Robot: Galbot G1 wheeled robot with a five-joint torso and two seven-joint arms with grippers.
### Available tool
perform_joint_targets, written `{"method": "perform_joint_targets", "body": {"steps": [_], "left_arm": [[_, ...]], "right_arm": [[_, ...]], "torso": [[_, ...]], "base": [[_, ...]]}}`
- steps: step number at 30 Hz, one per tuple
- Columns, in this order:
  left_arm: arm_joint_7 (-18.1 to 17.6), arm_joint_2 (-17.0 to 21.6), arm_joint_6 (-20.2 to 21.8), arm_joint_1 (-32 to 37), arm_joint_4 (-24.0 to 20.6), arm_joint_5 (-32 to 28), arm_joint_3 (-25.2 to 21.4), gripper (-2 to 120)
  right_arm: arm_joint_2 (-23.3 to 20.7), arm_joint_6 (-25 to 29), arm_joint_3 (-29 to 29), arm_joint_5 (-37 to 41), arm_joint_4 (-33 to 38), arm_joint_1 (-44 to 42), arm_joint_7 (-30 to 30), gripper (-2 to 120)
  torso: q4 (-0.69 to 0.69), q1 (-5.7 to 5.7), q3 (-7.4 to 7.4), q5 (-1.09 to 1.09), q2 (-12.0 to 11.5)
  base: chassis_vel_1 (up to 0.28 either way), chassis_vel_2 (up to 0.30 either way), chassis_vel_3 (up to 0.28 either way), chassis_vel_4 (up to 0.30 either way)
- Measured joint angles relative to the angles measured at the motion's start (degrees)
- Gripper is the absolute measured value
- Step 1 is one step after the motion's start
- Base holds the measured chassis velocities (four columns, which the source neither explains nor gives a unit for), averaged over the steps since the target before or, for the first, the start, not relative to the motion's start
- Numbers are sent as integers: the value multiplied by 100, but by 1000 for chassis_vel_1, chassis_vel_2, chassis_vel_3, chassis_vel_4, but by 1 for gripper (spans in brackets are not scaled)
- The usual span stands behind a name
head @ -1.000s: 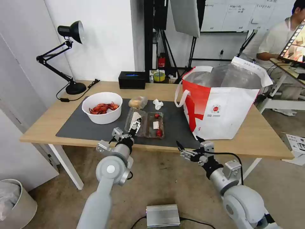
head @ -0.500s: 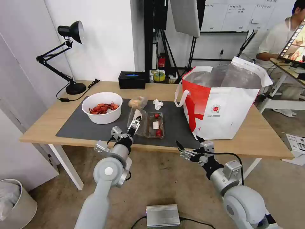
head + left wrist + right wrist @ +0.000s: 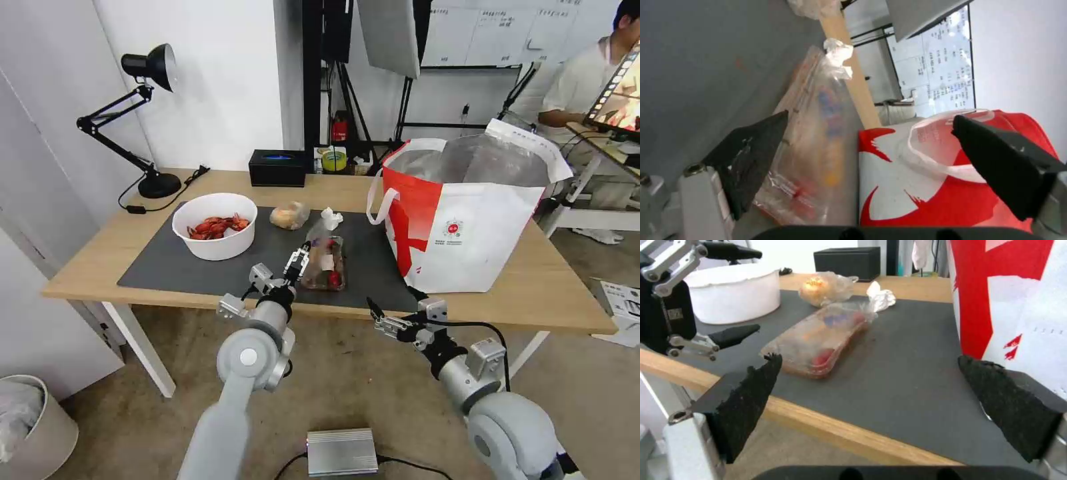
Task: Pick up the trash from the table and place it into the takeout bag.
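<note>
Beside the clear tray [image 3: 325, 261], left hand [image 3: 298, 257] open, table [image 3: 100, 263] edge below.

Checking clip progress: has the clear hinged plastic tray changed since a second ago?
Yes. The clear hinged plastic tray has folded shut: its lid half, formerly lying open toward the white round bowl, now covers the base.

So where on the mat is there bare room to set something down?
Bare mat lies in front of the bowl, and between the tray and the bag. Crowded behind the tray, near the tissue and food bag.
</note>
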Motion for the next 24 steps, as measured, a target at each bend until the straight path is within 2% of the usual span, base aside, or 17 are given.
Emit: {"method": "perform_joint_targets", "body": {"steps": [10,13,15,16,18,19,20,21,22,24], "left_arm": [[110,81,10,-4,-149,128,7,100],[316,308,134,-49,-153,418,36,100],[643,637,207,-162,-90,958,144,100],[643,637,207,-162,-90,958,144,100],[1102,1019,213,-326,51,1807,332,93],[1102,1019,213,-326,51,1807,332,93],[1365,1230,162,-433,151,2280,438,88],[1865,1611,30,-647,357,3115,634,82],[1865,1611,30,-647,357,3115,634,82],[2316,2020,-141,-918,608,3864,849,72]], "right_arm": [[-21,-4,61,-2,10,-17,9,100],[-35,-3,127,14,28,-31,9,100],[-56,-3,199,45,58,-41,9,100],[-56,-3,199,45,58,-41,9,100],[-82,-2,252,75,72,-49,9,100],[-82,-2,252,75,72,-49,9,100],[-89,-2,270,86,76,-55,9,100],[-99,-1,312,115,91,-65,9,100],[-99,-1,312,115,91,-65,9,100],[-101,0,364,165,98,-83,12,100]], "torso": [[-1,0,0,0,0],[-1,-1,0,0,0],[0,-1,0,0,0],[0,-1,0,0,0],[-1,0,0,-2,0],[-1,0,0,-2,0],[-1,-1,0,-1,0],[-1,-1,0,-1,0],[-1,-1,0,-1,0],[-1,0,0,0,0]], "base": [[0,0,0,0],[0,0,0,0],[0,0,0,0],[0,0,0,0],[0,0,0,0],[0,0,0,0],[0,0,0,0],[0,0,0,0],[0,0,0,0],[0,0,0,0]]}}
